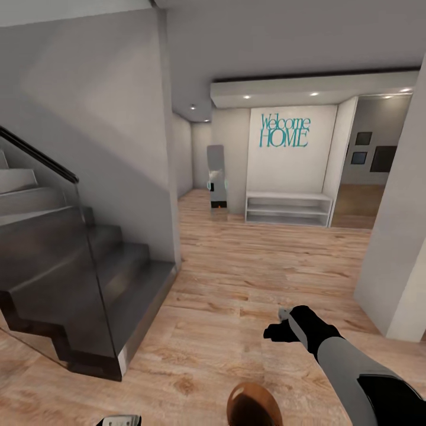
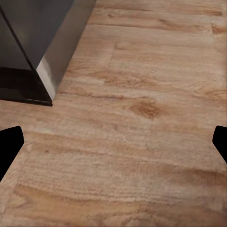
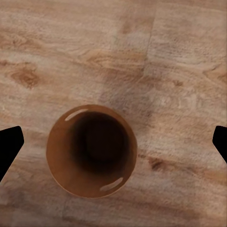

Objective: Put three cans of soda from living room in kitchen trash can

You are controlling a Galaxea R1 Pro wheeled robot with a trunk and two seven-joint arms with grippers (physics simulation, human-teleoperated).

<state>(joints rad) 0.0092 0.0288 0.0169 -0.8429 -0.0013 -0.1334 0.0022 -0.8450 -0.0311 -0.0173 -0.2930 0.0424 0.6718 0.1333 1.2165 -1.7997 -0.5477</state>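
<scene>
The tash can (image 3: 91,150) sits directly under my right gripper (image 3: 113,142): in the right wrist view I look straight down into its glossy copper-brown inside, which looks empty, and its rim also peeks in at the bottom edge of the head view (image 1: 254,405). It stands on the floor (image 1: 236,278), or possibly rides with the robot; I cannot tell which. No soda cans are in sight. My guess is that the right arm is held out forward over the bin so a can could be dropped straight in.

The right fingers (image 3: 9,146) are spread wide, only their dark tips showing at the frame edges, with nothing between them. The left gripper (image 2: 113,144) is just as wide open and empty, pointing at bare planks beside the foot of the staircase (image 1: 71,284).

The floor is light wood plank. I am in a hallway: dark stairs with a glass balustrade on the left, a white wall reading "Welcome HOME" (image 1: 284,131) ahead above a low white bench shelf (image 1: 288,208), and a pale column (image 1: 396,236) on the right.
</scene>
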